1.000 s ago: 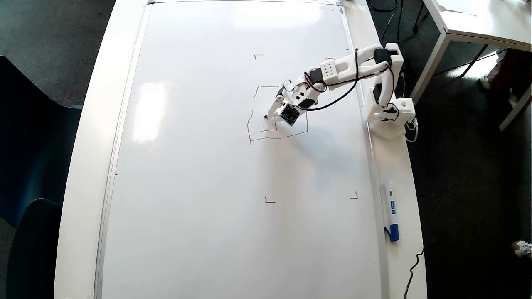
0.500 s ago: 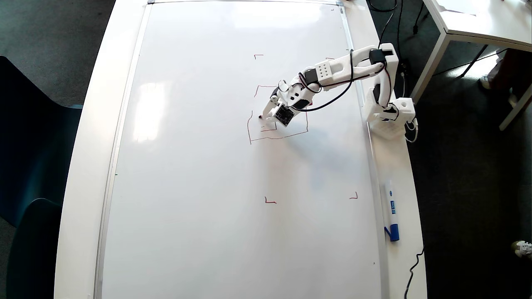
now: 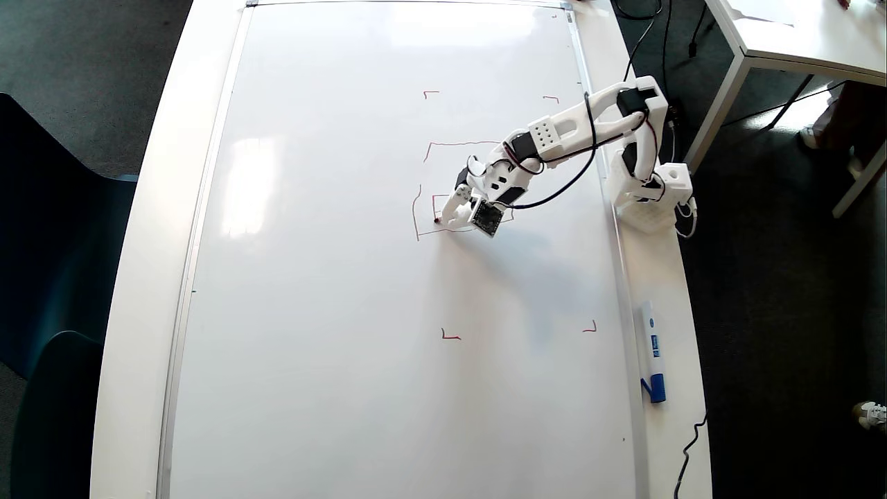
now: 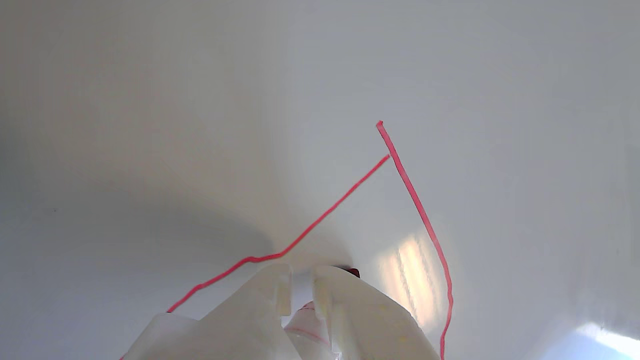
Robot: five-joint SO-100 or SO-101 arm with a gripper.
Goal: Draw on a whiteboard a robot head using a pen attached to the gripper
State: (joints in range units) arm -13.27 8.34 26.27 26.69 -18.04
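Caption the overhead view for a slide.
SO-100 gripper presses its pen to the whiteboard, adding lines inside the red robot head outline.

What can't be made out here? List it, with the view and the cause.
- Pen: wrist view, mostly hidden between the gripper fingers; whether its tip touches the whiteboard can't be told.
- Robot head: overhead view, the arm covers its right and inner parts; wrist view frames only two lines.
- Gripper: overhead view, too small to show its grip.

Probably office or lab: dark carpet, white desks, teal chair.
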